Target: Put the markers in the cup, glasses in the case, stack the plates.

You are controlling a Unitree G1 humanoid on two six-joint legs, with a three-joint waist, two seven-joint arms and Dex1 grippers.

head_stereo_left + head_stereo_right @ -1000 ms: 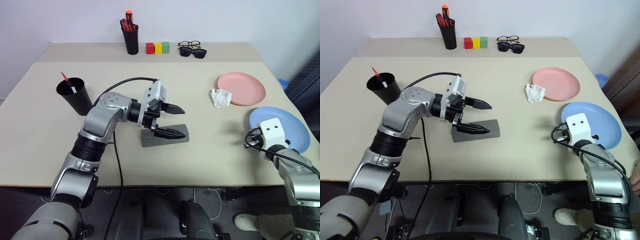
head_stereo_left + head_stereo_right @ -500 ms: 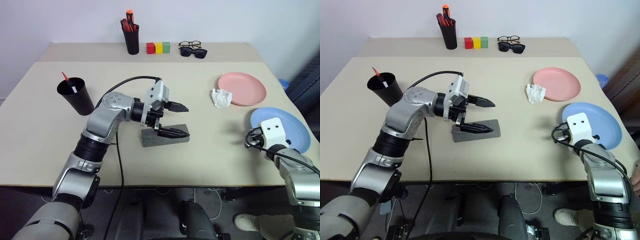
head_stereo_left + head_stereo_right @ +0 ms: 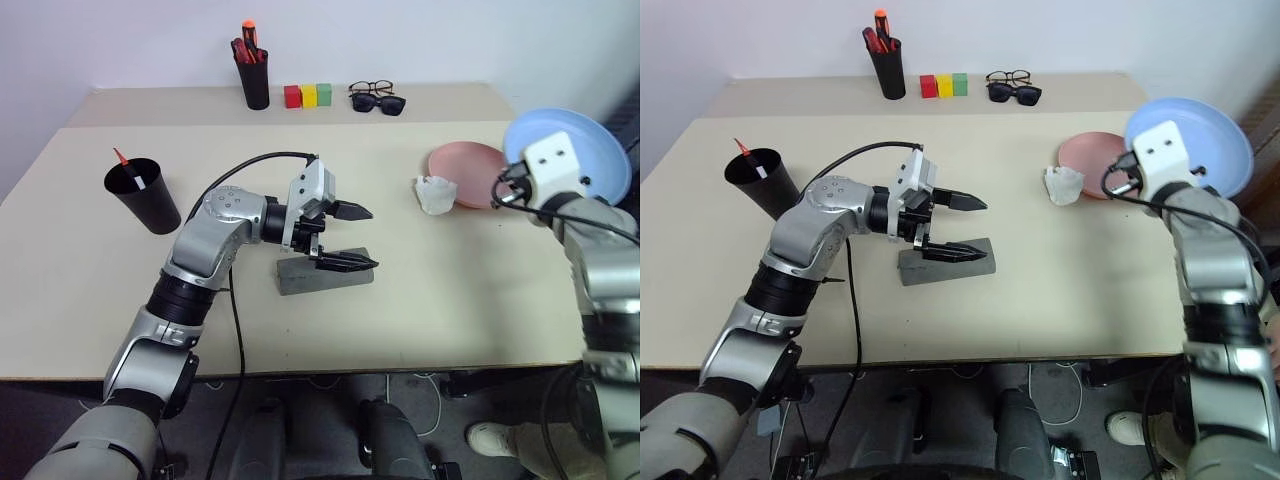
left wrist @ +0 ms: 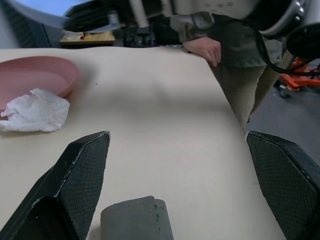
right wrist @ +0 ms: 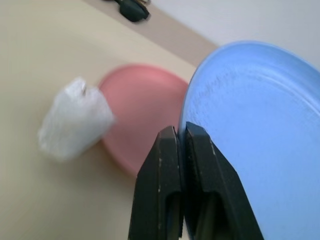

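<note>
The table (image 3: 420,300) carries everything but the blue plate (image 3: 590,150), which the right gripper (image 5: 181,137) has pinched by its rim, fingers closed tight on the edge, so the plate hangs tilted in the air above the table's right side. Just beyond and below that gripper lies the pink plate (image 3: 465,160), flat on the table, with a crumpled white tissue (image 3: 434,194) touching its near-left edge.

The left gripper (image 3: 352,238) hovers at mid-table with its two fingers spread wide, one above the other, holding nothing. The grey case (image 3: 322,272) lies closed directly beneath it, the lower finger just over its top. The black cup (image 3: 148,198) stands well behind that arm's elbow side, at the table's left, with a red marker (image 3: 122,158) leaning inside it.

Far beyond the left gripper, at the back edge, stand a black pen holder (image 3: 253,82) with markers, three coloured blocks (image 3: 307,95), and two pairs of glasses (image 3: 375,98) touching each other.
</note>
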